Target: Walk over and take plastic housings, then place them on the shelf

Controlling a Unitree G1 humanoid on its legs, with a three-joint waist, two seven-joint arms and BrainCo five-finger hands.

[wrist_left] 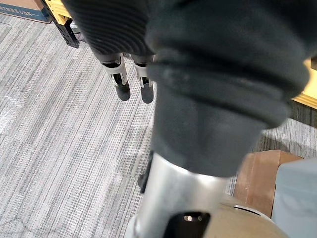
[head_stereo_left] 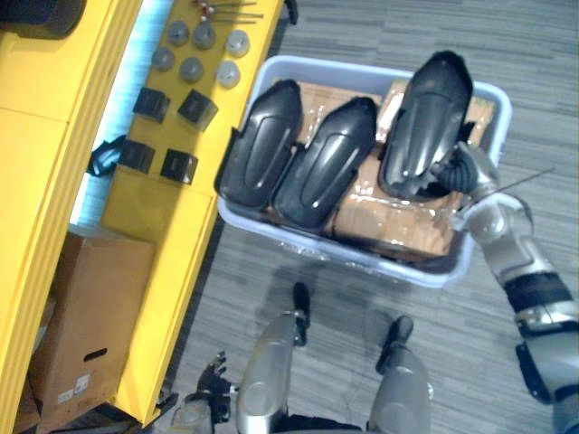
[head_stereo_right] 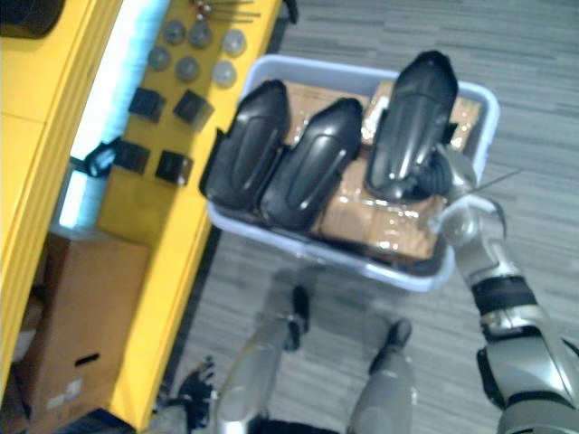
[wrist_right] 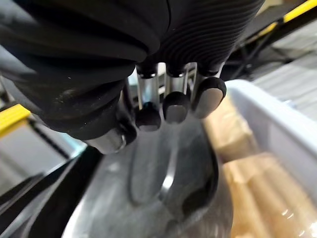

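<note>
1. Housings: three black plastic housings lie side by side in one pale bin (head_stereo_left: 344, 251) on the floor, resting on brown wrapped packs (head_stereo_left: 398, 226).
2. Long axes: each runs from the bin's near rim towards its far rim. The left housing (head_stereo_left: 261, 140) and the middle housing (head_stereo_left: 326, 163) lean a little to the right. The right housing (head_stereo_left: 425, 117) is steeper, its far end reaching the far rim.
3. Key relation: the right robot hand (head_stereo_left: 457, 172) is at the near right end of the right housing, so the housing stretches away from it towards the far rim. Whether this robot hand has closed on the housing cannot be told.
4. Nearer arm: the right one by far. The left robot hand (wrist_left: 121, 82) hangs over the carpet, relaxed and holding nothing, well apart from the bin.
5. Yellow shelf (head_stereo_left: 172, 235): it stands just beside the bin's left end and carries six grey round caps (head_stereo_left: 191, 69) and four small black blocks (head_stereo_left: 197, 108).
6. Judgement: the lift probably needs the housing raised clear of the far rim before the robot turns towards the shelf.
</note>
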